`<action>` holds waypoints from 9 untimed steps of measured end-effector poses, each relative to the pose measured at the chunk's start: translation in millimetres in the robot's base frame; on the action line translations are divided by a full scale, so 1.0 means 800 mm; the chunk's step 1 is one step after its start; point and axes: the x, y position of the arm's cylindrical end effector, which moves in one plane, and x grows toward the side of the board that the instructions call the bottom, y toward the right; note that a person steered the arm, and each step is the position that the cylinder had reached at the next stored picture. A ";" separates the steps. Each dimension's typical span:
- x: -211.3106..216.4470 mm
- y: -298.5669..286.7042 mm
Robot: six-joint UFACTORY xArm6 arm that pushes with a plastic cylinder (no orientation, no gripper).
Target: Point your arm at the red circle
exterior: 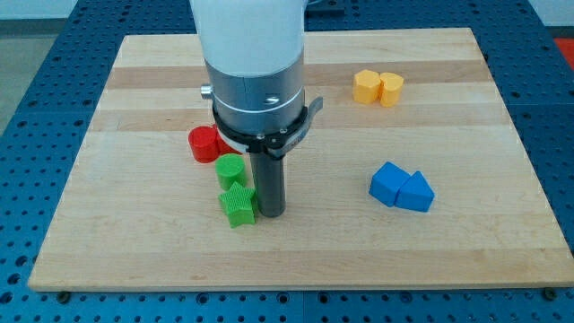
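Note:
The red circle [205,144] lies on the wooden board [466,260], left of centre, with another red block on its right partly hidden by my arm. A green circle [230,170] sits just below and right of it, and a green star [238,205] below that. My tip [271,213] rests on the board right beside the green star, on its right, below and to the right of the red circle.
Two yellow blocks [377,87] stand together at the view's upper right. Two blue blocks [401,187], one a cube-like shape and one a triangle, touch each other at the right. My white and grey arm [251,63] covers the board's top centre.

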 end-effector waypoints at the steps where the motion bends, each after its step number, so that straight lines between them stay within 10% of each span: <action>1: -0.002 -0.015; 6: -0.303 -0.094; 9: -0.150 -0.291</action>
